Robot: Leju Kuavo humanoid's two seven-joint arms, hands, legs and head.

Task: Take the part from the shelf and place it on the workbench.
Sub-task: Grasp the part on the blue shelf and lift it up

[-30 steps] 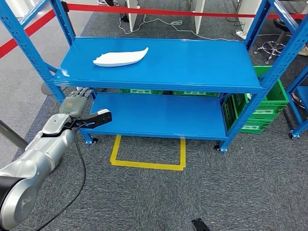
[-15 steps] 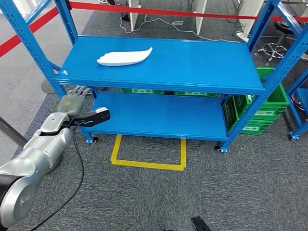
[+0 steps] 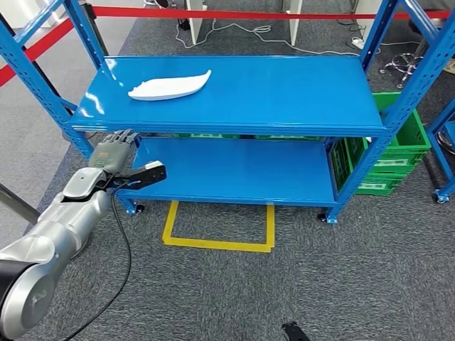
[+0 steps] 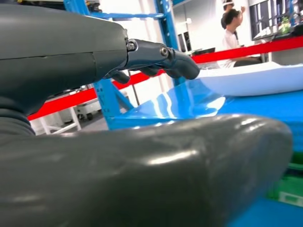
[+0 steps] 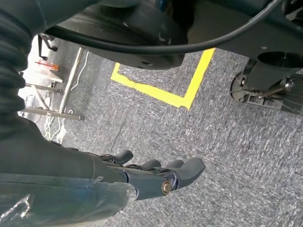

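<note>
Reaching in from the lower left of the head view, my left hand (image 3: 111, 152) is open and holds nothing, its fingers stretched out side by side just under the front-left corner of the blue shelf (image 3: 301, 92). Its fingertips are in plain view in front of the shelf's top-board edge. In the left wrist view the thick thumb (image 4: 150, 175) blocks most of the sight, with the darker fingers (image 4: 168, 57) extended above it and apart from it.

Further right, the white part (image 3: 169, 87) lies flat on the top board, near the back-left corner, well apart from my hand. It is long and narrow, tapering to a point toward the shelf's middle. From the wrist, its near edge (image 4: 253, 79) shows just above the board's rim; the rest is cut off.

Rightward, the top board is bare blue up to the right posts. On the grey carpet in front of the shelf lies a yellow tape outline (image 3: 220, 227).

My right hand (image 5: 157, 177) hangs over the carpet, fingers straight, holding nothing.
</note>
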